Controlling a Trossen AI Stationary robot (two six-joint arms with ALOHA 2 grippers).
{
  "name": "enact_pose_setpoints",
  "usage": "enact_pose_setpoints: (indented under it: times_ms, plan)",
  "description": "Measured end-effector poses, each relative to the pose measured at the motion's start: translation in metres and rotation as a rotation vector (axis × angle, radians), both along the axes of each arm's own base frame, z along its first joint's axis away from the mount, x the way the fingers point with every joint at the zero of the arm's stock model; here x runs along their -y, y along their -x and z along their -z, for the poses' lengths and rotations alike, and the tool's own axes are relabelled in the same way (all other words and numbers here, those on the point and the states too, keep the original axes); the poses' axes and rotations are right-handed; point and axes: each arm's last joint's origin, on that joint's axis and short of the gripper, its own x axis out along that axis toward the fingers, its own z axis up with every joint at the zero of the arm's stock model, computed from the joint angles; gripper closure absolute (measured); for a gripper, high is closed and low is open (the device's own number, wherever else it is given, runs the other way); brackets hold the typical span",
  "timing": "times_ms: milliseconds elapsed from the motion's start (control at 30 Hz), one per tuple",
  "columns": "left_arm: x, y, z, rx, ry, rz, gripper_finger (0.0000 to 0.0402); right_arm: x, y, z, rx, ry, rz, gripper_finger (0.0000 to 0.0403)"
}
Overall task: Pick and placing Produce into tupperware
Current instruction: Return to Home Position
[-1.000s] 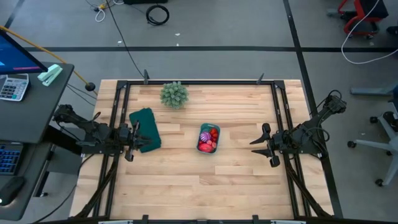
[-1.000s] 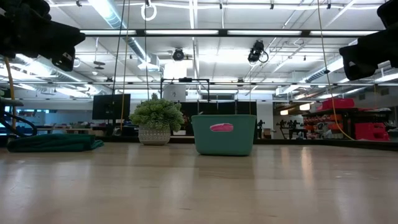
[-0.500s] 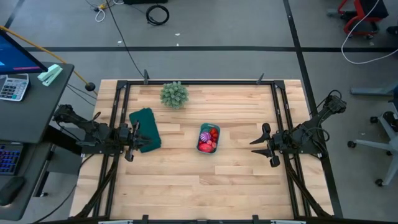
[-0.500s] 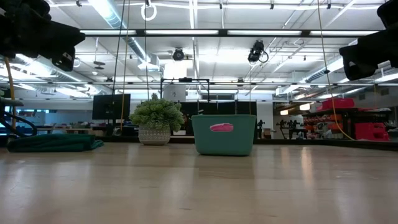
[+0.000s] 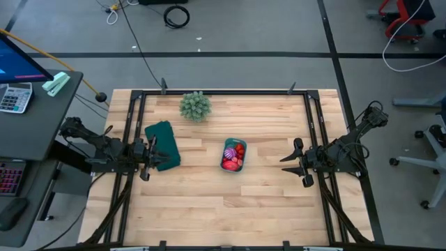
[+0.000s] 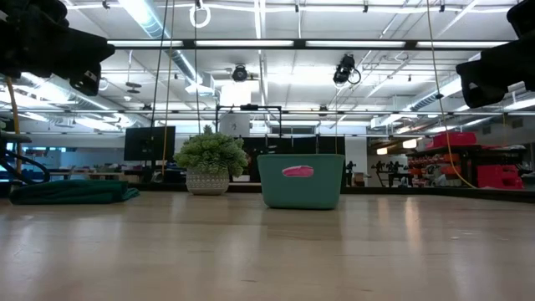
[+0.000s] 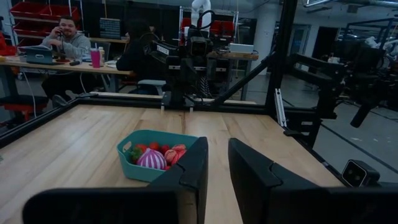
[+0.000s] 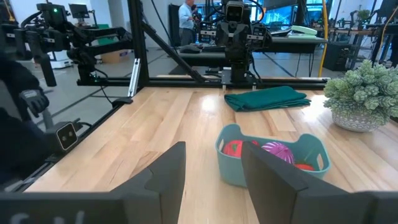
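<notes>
Tupperware (image 6: 301, 188) sits near the tabletop's centre, slightly toward the right edge. Its long axis runs roughly far edge to near edge. Produce (image 5: 233, 159) is inside it, purple spiky ball (image 5: 231, 153) included. I see none loose on the tabletop.

Left end effector (image 5: 148, 159) hangs by the left edge, over the edge of the dark green cloth (image 5: 162, 145), with a narrow gap between the fingers and nothing held. Right end effector (image 5: 298, 163) hangs by the right edge, fingers partly open, also empty. Both point inward, so the tub lies straight ahead of each, broadside on. The right one is nearer.

Judgement: picking looks done and both arms look parked, so no reach at the tub is called for.

View gaps:
- Low view shows only the tub's side wall with a bit of pink showing through the handle hole. Contents are mostly hidden there.
- Low view also shows the plant (image 6: 211, 153) standing in a pale pot. The high view shows only its foliage, near the far edge.
- High and wrist views show the contents.
</notes>
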Motion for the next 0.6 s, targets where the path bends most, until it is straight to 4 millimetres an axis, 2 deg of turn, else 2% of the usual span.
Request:
enact_pose_setpoints:
  times_ms: [333, 600]
  plan:
    - [0.0000, 0.0000, 0.0000, 0.000, 0.000, 0.000, 0.0342, 0.0000, 0.0000, 0.0000, 0.000, 0.000, 0.000, 0.0238]
    - [0.0000, 0.0000, 0.0000, 0.000, 0.000, 0.000, 0.0332, 0.0000, 0.0000, 0.0001, 0.000, 0.000, 0.000, 0.0238]
